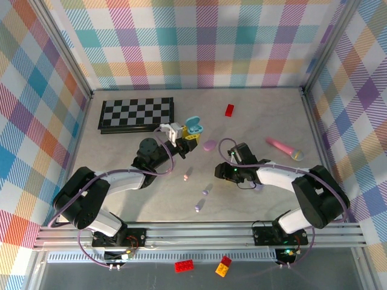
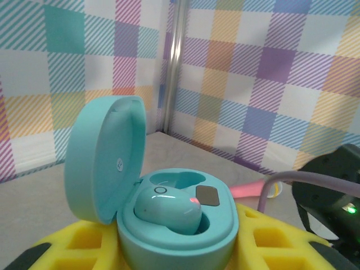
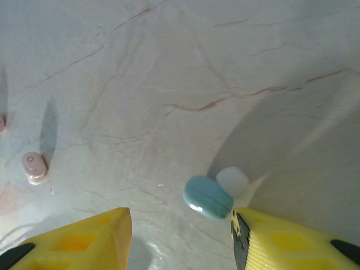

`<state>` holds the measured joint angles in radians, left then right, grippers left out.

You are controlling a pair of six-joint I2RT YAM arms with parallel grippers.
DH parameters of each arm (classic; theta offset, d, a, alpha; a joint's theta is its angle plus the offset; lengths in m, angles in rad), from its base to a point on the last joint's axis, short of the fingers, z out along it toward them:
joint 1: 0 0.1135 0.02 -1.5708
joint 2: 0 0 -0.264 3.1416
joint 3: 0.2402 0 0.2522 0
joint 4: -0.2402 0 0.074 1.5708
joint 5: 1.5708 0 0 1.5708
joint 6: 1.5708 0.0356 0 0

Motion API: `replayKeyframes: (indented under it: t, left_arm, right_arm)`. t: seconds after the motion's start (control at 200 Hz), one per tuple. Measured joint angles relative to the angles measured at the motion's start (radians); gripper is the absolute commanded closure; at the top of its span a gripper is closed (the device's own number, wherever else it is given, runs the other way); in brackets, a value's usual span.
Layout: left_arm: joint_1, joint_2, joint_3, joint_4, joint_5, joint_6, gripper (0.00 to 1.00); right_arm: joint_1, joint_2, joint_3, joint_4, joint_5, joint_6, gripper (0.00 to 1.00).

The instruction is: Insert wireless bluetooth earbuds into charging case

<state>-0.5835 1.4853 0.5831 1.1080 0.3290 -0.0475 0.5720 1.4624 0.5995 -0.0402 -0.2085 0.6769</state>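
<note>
Teal earbud (image 3: 208,198) between right pincer's (image 3: 180,225) jaws

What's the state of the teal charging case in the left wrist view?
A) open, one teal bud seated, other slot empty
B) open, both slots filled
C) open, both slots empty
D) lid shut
A: the teal case has its lid swung up, one teal earbud sits in the front slot, and the rear slot is bare.
</note>
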Motion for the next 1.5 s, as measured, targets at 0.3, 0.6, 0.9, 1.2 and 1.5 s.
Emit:
replayKeyframes:
  t: [0.3,0.6,0.9,1.2,1.5]
  left_arm:
    - [0.049,-0.001,-0.006,0.001,-0.001,-0.017,0.68]
    - [0.132,-0.036,-0.043,0.007,0.003,-0.051,0.68]
    - [0.28,-0.118,-0.093,0.0,-0.006,-0.066,0.68]
    - [0.306,-0.198,-0.093,-0.035,-0.008,-0.048,0.68]
    - [0.306,-0.198,-0.093,-0.042,-0.005,-0.039,0.68]
  right_arm:
    - [0.008,-0.05,0.042,-0.072,0.051,-0.064,0.5]
    - [0.025,0.047,0.243,-0.249,0.161,-0.248,0.53]
    - [0.191,0.193,0.441,-0.498,0.392,-0.446,0.57]
    - [0.292,0.329,0.518,-0.619,0.597,-0.529,0.62]
    - [0.296,0.372,0.537,-0.657,0.673,-0.544,0.68]
